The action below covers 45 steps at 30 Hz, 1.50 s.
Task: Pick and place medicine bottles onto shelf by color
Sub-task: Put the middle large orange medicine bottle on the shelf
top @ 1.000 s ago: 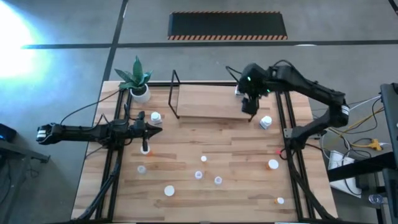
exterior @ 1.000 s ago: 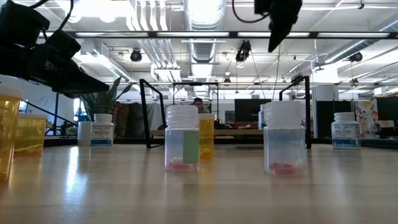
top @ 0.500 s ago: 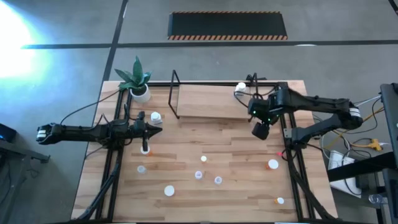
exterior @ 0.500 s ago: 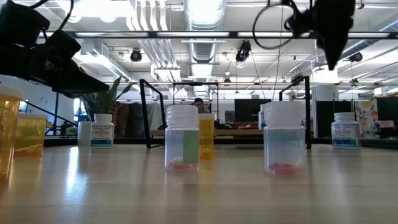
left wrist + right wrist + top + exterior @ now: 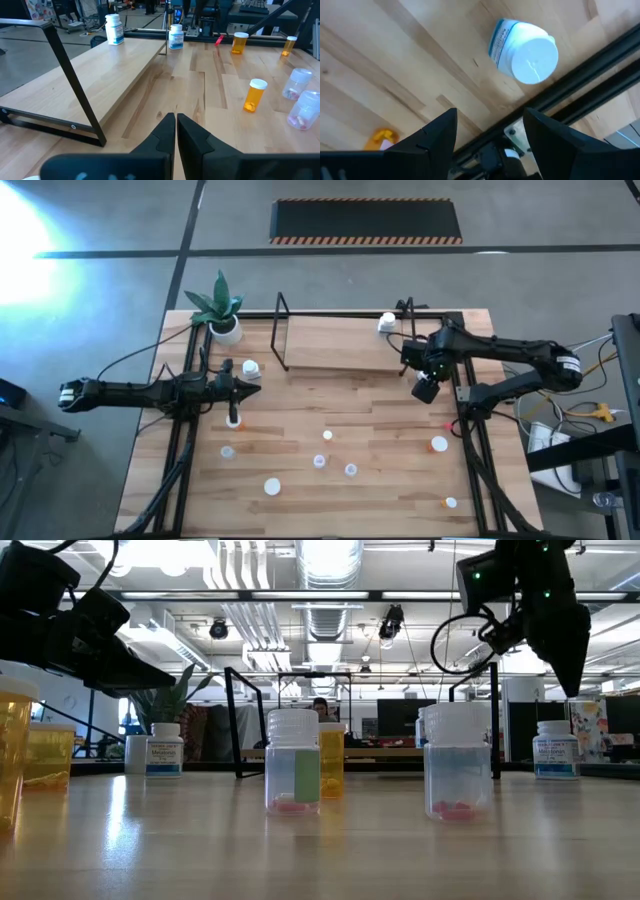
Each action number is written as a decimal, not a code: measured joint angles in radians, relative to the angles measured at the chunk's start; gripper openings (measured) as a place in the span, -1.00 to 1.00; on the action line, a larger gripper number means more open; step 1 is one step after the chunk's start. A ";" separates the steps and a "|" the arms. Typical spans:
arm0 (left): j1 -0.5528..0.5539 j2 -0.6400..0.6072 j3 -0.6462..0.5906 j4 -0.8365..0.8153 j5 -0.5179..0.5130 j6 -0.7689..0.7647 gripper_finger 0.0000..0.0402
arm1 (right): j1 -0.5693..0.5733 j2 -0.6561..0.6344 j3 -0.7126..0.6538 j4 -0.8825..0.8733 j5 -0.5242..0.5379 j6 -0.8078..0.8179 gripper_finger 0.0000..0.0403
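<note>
The shelf (image 5: 335, 345), a pale board with black wire rails, stands at the table's far middle; a white bottle (image 5: 386, 323) stands on its far right corner. My right gripper (image 5: 490, 120) is open and hangs above another white bottle (image 5: 527, 50), which stands on the table just right of the shelf. In the high view this gripper (image 5: 425, 388) hides that bottle. My left gripper (image 5: 176, 117) is shut and empty, at the table's left (image 5: 250, 385). Several orange and clear bottles stand on the near half, among them an orange one (image 5: 233, 420) and a clear one (image 5: 351, 470).
A white pot with a green plant (image 5: 222, 315) stands at the far left corner. A black frame rail (image 5: 580, 75) runs close beside the white bottle under my right gripper. An orange bottle (image 5: 438, 444) stands near the table's right edge.
My right gripper has gone from above the shelf's right end toward the table's right and near edges, and lower. It now hangs over the white bottle beside the shelf.
</note>
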 joint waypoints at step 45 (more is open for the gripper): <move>0.000 0.001 0.000 0.000 0.000 0.000 -1.00 | 0.967 0.075 -0.141 0.245 -0.063 0.707 0.63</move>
